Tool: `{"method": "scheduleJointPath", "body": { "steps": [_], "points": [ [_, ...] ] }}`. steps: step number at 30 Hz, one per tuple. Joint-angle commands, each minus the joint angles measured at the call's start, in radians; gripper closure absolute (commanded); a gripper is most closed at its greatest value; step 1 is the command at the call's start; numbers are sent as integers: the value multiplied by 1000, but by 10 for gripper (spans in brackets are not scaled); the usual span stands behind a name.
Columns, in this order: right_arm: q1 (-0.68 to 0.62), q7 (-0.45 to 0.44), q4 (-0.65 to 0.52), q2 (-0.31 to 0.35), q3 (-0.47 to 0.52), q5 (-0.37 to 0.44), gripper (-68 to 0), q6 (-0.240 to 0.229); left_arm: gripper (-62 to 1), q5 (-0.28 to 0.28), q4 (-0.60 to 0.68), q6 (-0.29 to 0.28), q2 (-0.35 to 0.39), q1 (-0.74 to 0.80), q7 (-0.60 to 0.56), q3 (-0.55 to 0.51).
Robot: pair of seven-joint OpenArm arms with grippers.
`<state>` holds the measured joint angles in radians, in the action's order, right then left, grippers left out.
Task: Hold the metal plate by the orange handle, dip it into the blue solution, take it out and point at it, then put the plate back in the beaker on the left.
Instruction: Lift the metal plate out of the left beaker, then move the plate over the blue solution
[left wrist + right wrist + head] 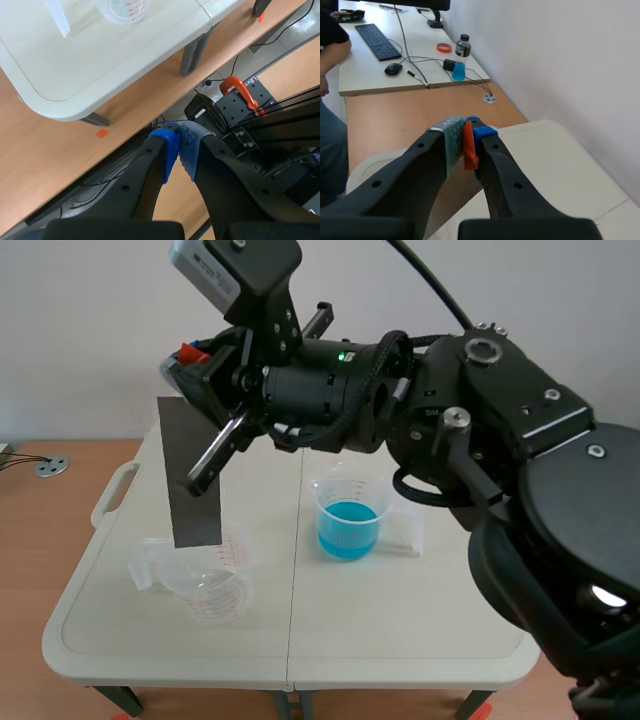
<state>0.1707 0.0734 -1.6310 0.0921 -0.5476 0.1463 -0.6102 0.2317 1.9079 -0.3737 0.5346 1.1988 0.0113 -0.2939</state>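
Right gripper [465, 127]: clenched on the orange handle [469, 150], which is pressed between its two pads. The arm comes in from the right and reaches across, high above the table's left half.
Orange handle: a thin upright tab at the plate's top end; in the scene view only a little of it shows above the fingers.
Metal plate [192, 475]: a dark grey strip hanging nearly straight down from the gripper, clear of the blue solution. Its lower edge reaches the mouth of the left beaker; I cannot tell whether it is inside the rim.
Left beaker [210, 590]: clear, with red markings and a handle, standing upright on the table's left half, toward the near edge, directly under the plate.
Blue solution [348, 530]: in a second clear beaker [350, 495], upright near the table's middle, just right of the centre seam and well apart from the plate.
Left gripper [179, 146]: clenched on nothing, its blue pads [167, 150] meeting. It hangs off the table's near edge, lower than the tabletop.
Table [400, 610]: a pale folding table with rounded corners.
Beyond the left gripper: an orange clamp [237, 90] on a black perforated base, with cables beside it.
Beyond the table's left side: a desk with a keyboard [377, 41], a mouse [393, 69] and a bottle [463, 46]; a person's arm [332, 45] is at its side.
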Motion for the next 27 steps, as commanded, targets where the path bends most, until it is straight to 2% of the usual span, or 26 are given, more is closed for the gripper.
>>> {"method": "scheduleJointPath", "body": {
  "steps": [1,11,21,27],
  "points": [
    [23,-8,-37,3,21,13,-13,3,-15,7,5,-2,-2,0,-11,2],
    [23,37,-156,24,161,15,-13,-2,-15,7,5,-3,-2,-7,-14,2],
    [23,45,-171,72,293,22,-13,-20,-15,7,2,-3,-2,-96,-6,2],
    [23,45,-171,103,336,22,-13,-33,-15,8,2,-3,-2,-157,-6,2]
  ]
}}
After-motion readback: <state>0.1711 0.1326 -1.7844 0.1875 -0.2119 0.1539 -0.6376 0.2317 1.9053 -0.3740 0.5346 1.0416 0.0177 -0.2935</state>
